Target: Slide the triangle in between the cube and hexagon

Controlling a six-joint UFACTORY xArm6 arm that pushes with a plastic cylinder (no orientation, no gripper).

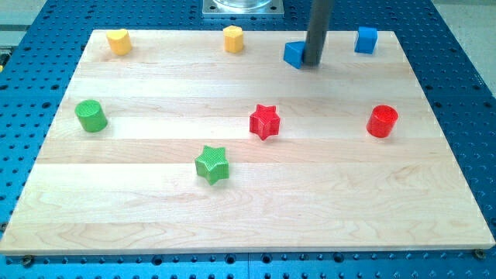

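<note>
**Triangle at the tip, gap waiting**

Since the arm carries no claw, nothing is held: my tip [311, 63] touches the blue triangle's [294, 54] right edge. The triangle, seemingly, already sits between the yellow hexagon [233, 38] and blue cube [366, 39]; nudge gently, keeping it centred.

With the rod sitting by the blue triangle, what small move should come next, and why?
Probably no big push: my tip sits at the right edge of the blue triangle, which already lies between the yellow hexagon and the blue cube. A short nudge toward the view's top would line it up with them.
</note>
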